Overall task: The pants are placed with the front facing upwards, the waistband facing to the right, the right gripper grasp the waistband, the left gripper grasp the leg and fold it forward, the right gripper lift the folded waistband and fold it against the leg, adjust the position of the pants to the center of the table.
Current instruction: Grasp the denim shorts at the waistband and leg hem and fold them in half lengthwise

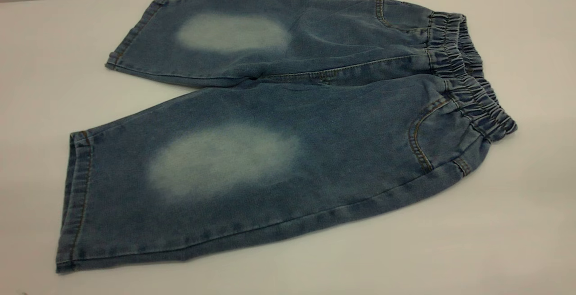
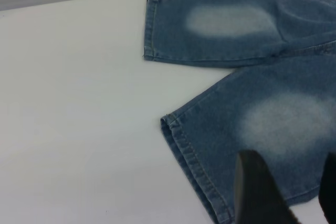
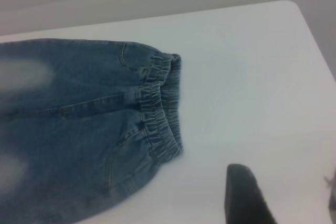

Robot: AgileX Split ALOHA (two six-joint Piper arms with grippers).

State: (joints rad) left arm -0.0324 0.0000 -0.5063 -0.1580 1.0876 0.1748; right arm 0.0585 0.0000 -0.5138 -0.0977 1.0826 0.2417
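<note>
Pants (image 1: 279, 128) lay flat on the worktop (image 1: 517, 223); my right hand (image 3: 283, 198), open and empty near the waistband (image 3: 160, 111), risked pinching one layer only.

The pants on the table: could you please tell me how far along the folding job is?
Only the layout looks done: the pants lie flat and unfolded on the table, waistband to the right. Nothing is gripped. The left gripper hovers over the near leg, the right gripper over bare table beside the waistband. Both grasps, both folds and the centering remain.
</note>
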